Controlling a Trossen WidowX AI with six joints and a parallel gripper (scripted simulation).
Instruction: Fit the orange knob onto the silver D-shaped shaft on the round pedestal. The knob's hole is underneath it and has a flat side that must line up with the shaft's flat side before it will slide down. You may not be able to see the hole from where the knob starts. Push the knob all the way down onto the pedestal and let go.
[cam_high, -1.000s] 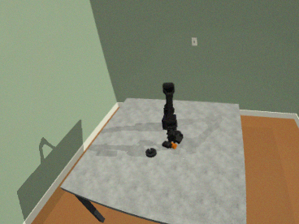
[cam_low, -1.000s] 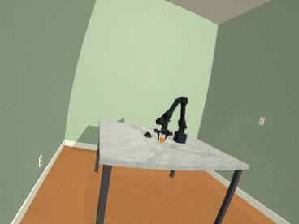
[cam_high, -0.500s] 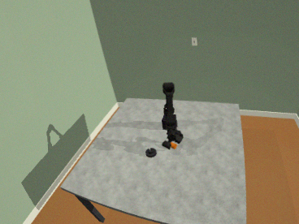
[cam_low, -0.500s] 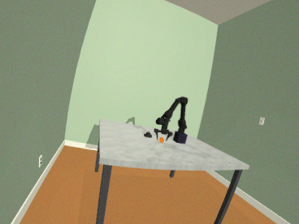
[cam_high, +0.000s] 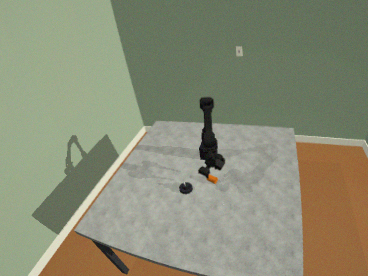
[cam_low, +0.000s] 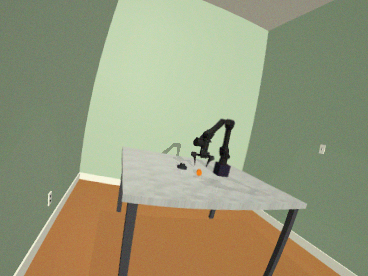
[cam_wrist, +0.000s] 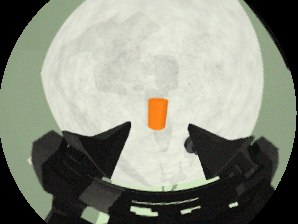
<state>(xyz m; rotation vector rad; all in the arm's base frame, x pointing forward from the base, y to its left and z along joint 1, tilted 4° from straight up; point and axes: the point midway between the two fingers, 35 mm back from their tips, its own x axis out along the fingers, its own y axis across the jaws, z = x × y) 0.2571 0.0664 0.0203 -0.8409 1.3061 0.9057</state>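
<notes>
The orange knob (cam_high: 212, 179) (cam_low: 199, 172) (cam_wrist: 157, 114) lies on its side on the table; its hole does not show. My gripper (cam_low: 201, 165) (cam_wrist: 160, 125) is wide open and empty, above the table close to the knob. In the wrist view the knob lies centred just beyond the gap between the fingertips. The dark round pedestal (cam_high: 185, 188) (cam_low: 182, 166) stands to the left of the knob in the top and exterior views. It also shows in the wrist view (cam_wrist: 189, 145), partly hidden by the right finger. The shaft is too small to make out its flat side.
The grey table top (cam_high: 240, 220) (cam_low: 160, 187) carries the knob, the pedestal and the arm's base (cam_low: 222, 169). The arm's base stands behind the knob in the top view. Shadows of the arm fall across the table and the left wall.
</notes>
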